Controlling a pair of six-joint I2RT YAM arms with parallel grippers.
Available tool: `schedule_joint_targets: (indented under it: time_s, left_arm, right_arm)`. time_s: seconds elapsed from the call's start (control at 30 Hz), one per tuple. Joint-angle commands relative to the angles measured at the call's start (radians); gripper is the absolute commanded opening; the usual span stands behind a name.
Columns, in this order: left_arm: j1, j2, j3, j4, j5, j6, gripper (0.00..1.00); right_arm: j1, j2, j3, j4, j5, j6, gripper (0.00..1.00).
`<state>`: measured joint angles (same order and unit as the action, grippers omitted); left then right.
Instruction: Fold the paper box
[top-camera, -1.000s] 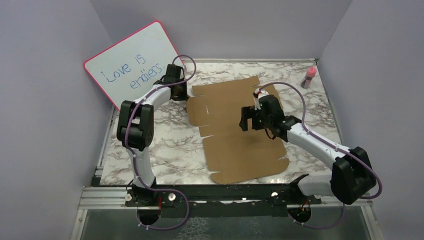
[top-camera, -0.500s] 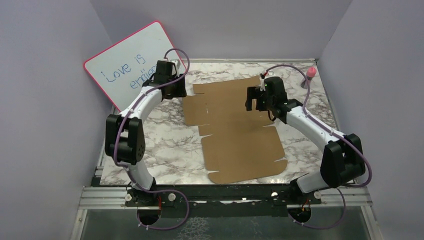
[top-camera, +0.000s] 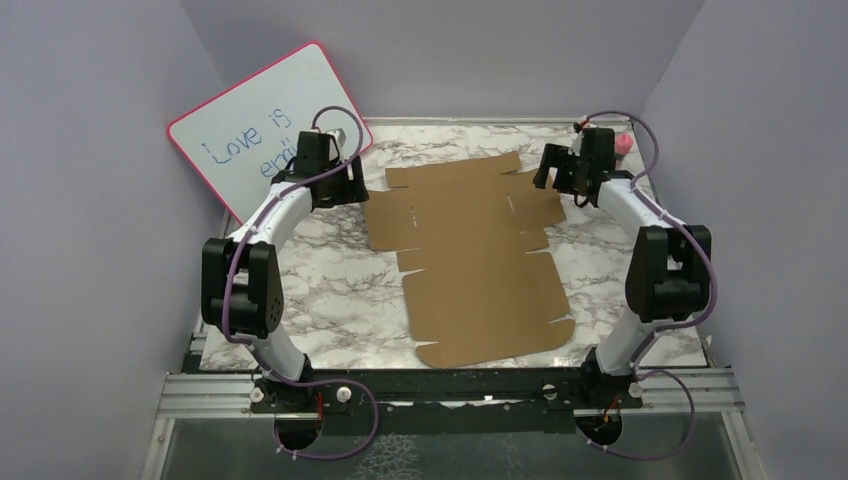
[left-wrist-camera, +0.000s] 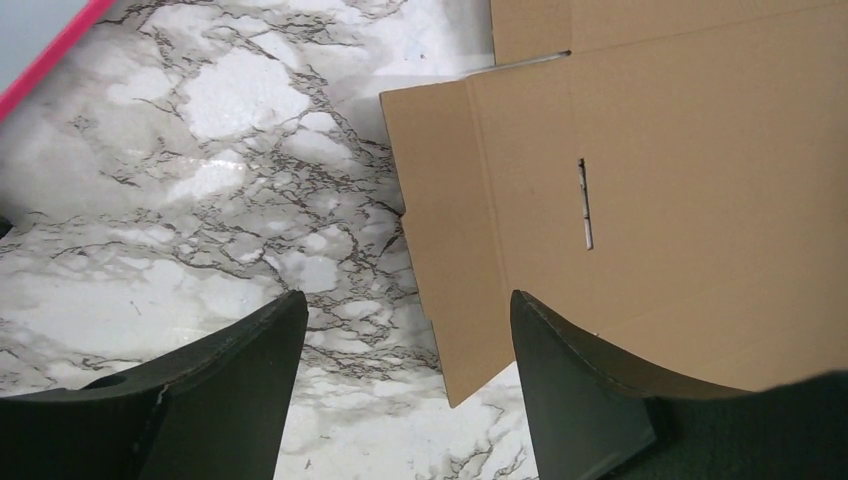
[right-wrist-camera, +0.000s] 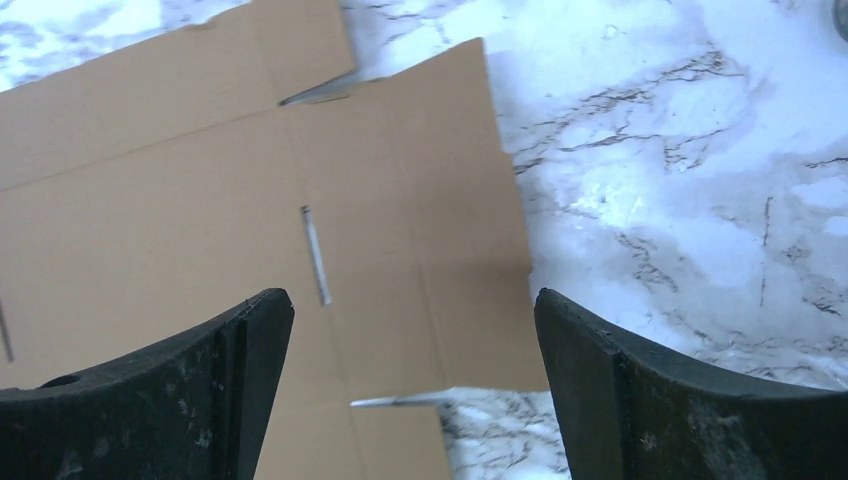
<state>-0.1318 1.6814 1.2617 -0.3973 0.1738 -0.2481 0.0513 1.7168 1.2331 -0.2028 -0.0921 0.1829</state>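
One flat sheet, the box (top-camera: 470, 260) lies unfolded on the table (top-camera: 330, 290). Left gripper (left-wrist-camera: 402, 300) hovers spread above its left flap (left-wrist-camera: 450, 250), right gripper (right-wrist-camera: 410, 300) spread above the right flap (right-wrist-camera: 450, 200); neither holds anything. Best to slide a finger under each outer edge, then lift both evenly.

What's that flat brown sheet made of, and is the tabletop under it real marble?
The paper box looks like plain brown cardboard, matte and unprinted: it shows pressed fold lines and clean die-cut slits. The table is white with grey veins like marble, but its glossy sheen could equally be printed laminate; the pictures cannot settle it.
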Motion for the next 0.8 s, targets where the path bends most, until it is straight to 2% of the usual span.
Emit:
schedule_joint_targets:
  time_s: [0.0,0.1,0.23,0.63,0.7,0.77]
  left_arm:
    - [0.051,-0.007,0.001,0.024,0.068,-0.012,0.76]
    - [0.066,-0.019,-0.002,0.027,0.067,-0.011,0.76]
    - [0.067,-0.019,-0.004,0.026,0.097,0.004,0.76]
    - [0.066,0.004,-0.001,0.027,0.163,-0.004,0.76]
    - [0.066,0.010,-0.001,0.032,0.171,-0.005,0.76]
    - [0.066,0.024,0.007,0.034,0.182,-0.005,0.76]
  right_arm:
    - [-0.034,0.092,0.053,0.028,-0.078,-0.016,0.96]
    - [-0.080,0.146,0.053,0.043,-0.103,-0.005,0.92]
    - [-0.112,0.185,0.037,0.056,-0.163,0.007,0.83]
    - [-0.114,0.105,-0.123,0.055,-0.125,0.054,0.51]
    - [-0.114,0.071,-0.153,0.042,-0.098,0.078,0.50]
    - [-0.114,0.037,-0.171,0.033,-0.063,0.091,0.56]
